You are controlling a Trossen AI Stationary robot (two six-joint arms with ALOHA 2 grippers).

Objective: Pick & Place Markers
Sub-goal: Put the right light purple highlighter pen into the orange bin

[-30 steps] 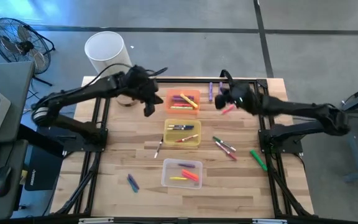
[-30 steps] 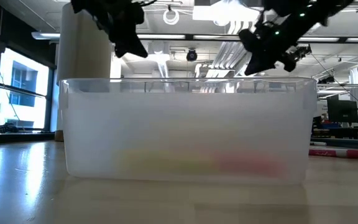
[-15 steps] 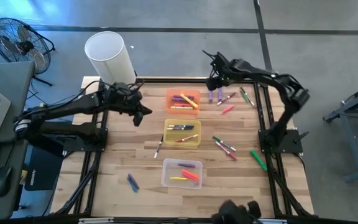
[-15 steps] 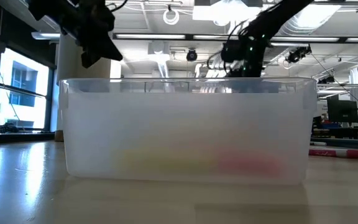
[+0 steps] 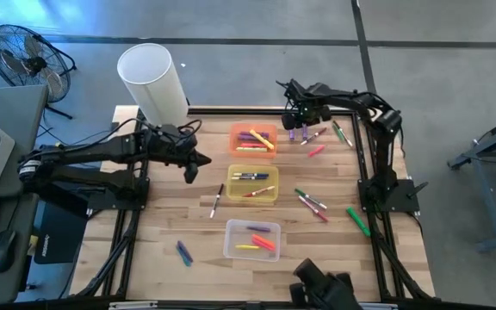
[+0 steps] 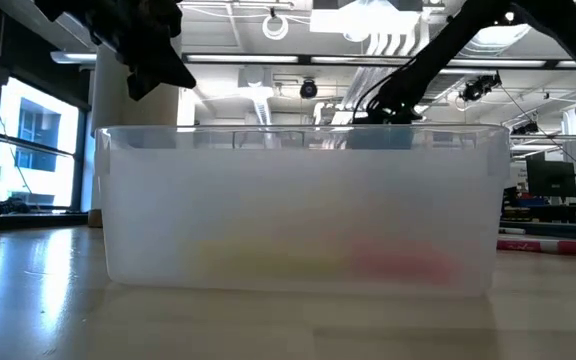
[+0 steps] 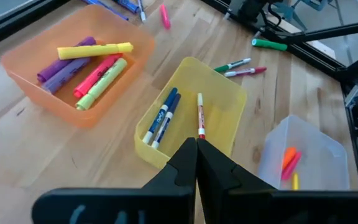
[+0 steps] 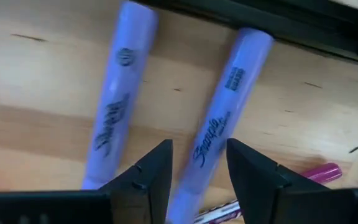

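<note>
Two purple markers (image 8: 114, 118) (image 8: 216, 127) lie side by side on the table's far part, by the dark frame rail. My right gripper (image 8: 197, 165) (image 5: 298, 120) is down over them and open, one finger on each side of the right-hand one; whether they touch it I cannot tell. More markers lie loose on the wood (image 5: 313, 203) and in the orange bin (image 5: 271, 129), the yellow bin (image 5: 274, 196) and the clear bin (image 5: 231, 250). My left gripper (image 5: 189, 164) (image 7: 196, 155) hangs shut with nothing in it, left of the yellow bin.
A white cylinder (image 5: 151, 82) stands at the far left corner and a fan (image 5: 20, 56) beyond it. Green markers (image 5: 358, 220) (image 5: 341, 133) and a pink one (image 5: 315, 151) lie on the right. A thin marker (image 5: 216, 204) lies left of the yellow bin. A dark object (image 5: 325, 288) shows at the near edge.
My left gripper has drawn back from beside the orange bin toward the table's left and near edges. My right arm has folded up and swung its gripper from the pink marker toward the far edge, then come down over the two purple markers.
</note>
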